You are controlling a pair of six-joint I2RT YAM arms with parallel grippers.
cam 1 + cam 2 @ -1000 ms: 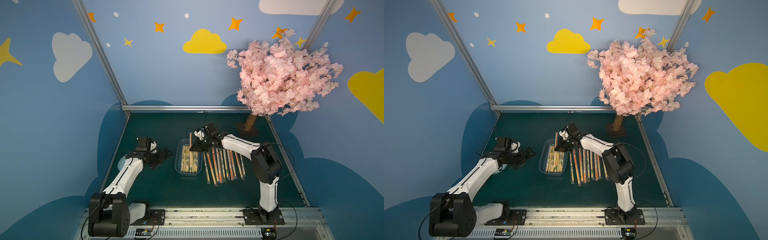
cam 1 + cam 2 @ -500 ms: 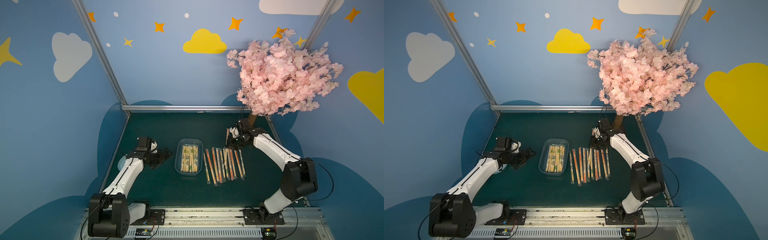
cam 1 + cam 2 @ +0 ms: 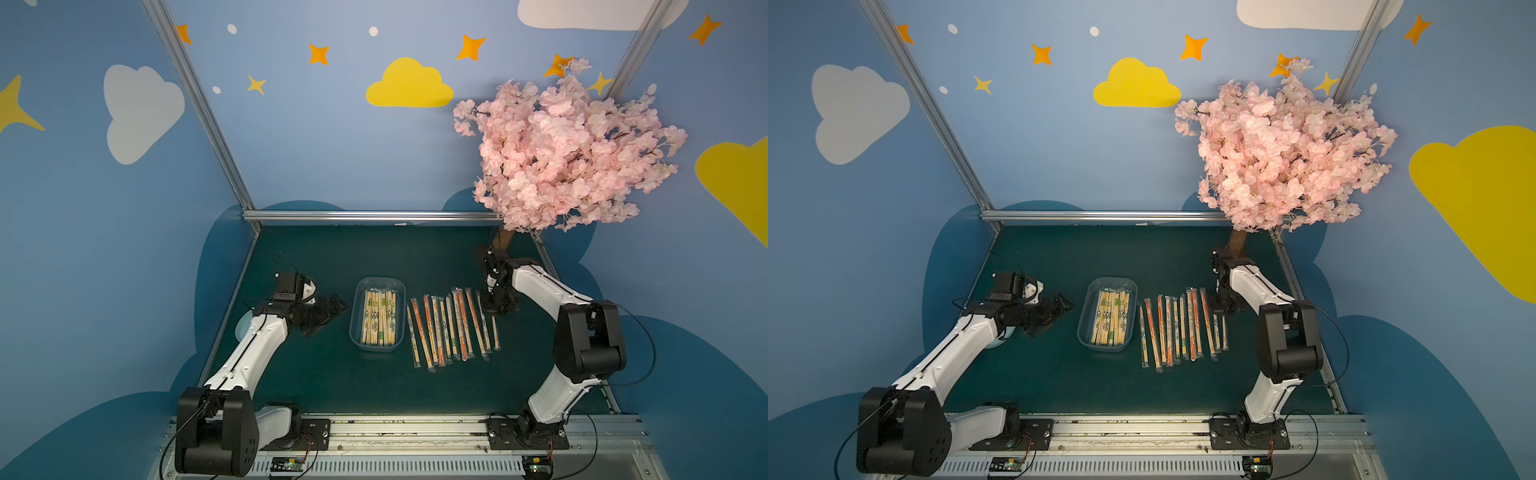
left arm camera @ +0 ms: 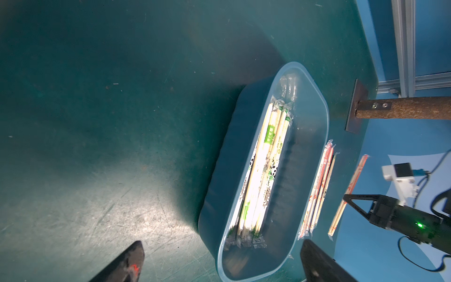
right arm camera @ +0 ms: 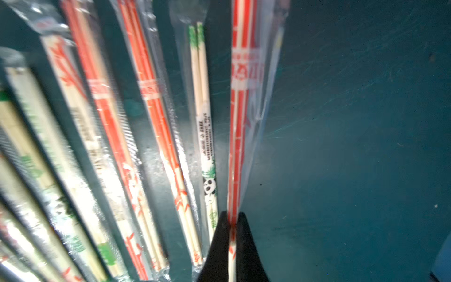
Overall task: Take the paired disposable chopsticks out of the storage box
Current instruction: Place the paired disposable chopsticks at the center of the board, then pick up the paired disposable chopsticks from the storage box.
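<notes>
right gripper [image 5: 231, 221]: pinching one orange-printed pair [image 5: 240, 102] near its middle, right of centre in both top views, at right end of row [image 3: 446, 328] laid on mat [image 3: 332, 374] | left gripper [image 3: 327, 314]: spread wide, just left of storage box [image 3: 379, 281], not touching | storage box: frame centre, containing paired disposable chopsticks [image 3: 379, 318] lying lengthwise

- Both top views are sharp and evenly lit; the dark green matte surface [image 3: 332, 257] is their dimmest part.
- Left wrist view: a bright patch glares on the surface and bleaches the pale-wood chopstick pairs in clear plastic sleeves [image 4: 258, 175] (far corners sink dark).
- Right wrist view: the sleeved pairs smear with blur, and their plastic glints.
</notes>
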